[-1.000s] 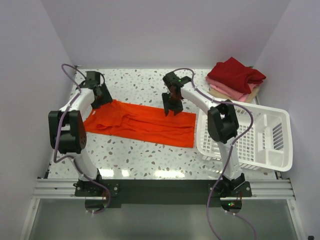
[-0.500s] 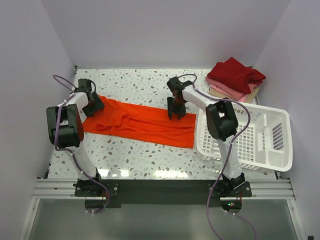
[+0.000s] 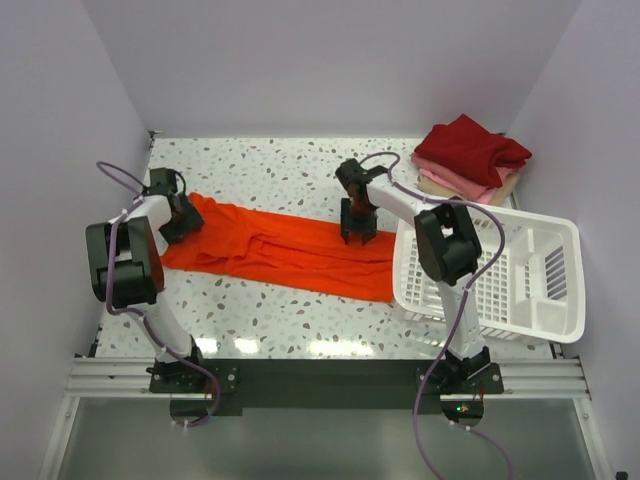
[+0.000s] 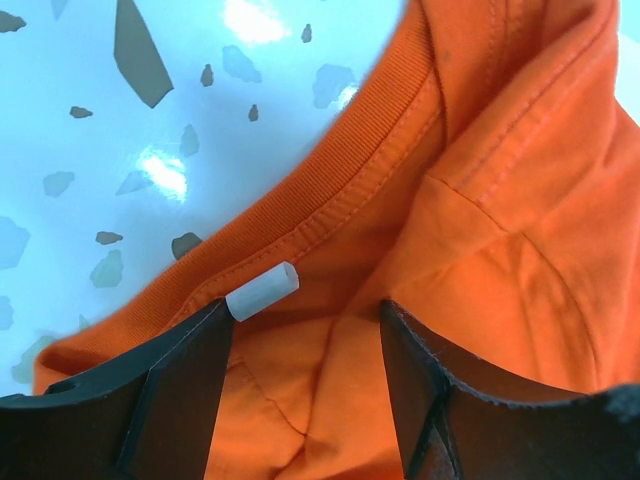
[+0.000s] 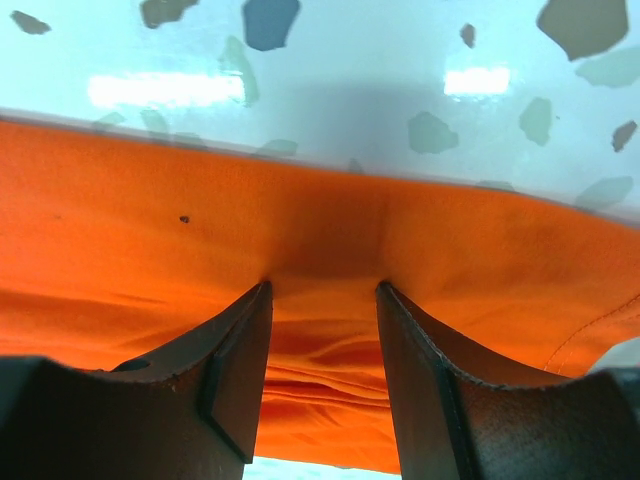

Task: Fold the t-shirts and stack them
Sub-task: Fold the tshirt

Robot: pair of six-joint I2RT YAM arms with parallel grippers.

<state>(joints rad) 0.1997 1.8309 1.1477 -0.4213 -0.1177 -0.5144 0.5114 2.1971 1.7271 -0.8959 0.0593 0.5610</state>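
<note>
While both arms reach forward with wrists bent down, the left gripper stands part open astride the collar of the orange-red t-shirt. The right gripper, part open, stands just inside its far edge, neither clamping cloth. Bare worktop lies beyond both, and the white basket sits just right of the right gripper.

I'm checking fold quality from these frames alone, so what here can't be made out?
Right edge of the orange t-shirt: top view, it meets the white basket; any cloth tucked beneath is hidden.
Beige shirt: top view, mostly buried under the pink shirt and dark red shirt.
Print on the collar tag: left wrist view, too small.
</note>
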